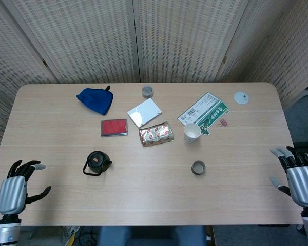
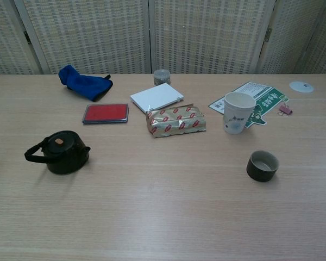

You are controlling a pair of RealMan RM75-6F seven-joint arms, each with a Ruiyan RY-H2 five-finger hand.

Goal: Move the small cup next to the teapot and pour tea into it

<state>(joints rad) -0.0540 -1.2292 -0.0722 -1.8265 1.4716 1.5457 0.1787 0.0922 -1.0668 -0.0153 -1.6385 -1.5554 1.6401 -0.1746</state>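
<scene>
Small dark cup [image 2: 262,165], upright, open, counter's right half. Black lidded teapot [image 2: 60,152], upright, well apart leftward.

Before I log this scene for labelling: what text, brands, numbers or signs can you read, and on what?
Nothing can be read for certain.
Green and white leaflet: barcode and white characters, too blurred to read.
Paper cup: faint printed mark, unreadable.
Foil packet: red and green pattern, no legible words.
Red case, white box, teapot, small cup: no text visible.
</scene>
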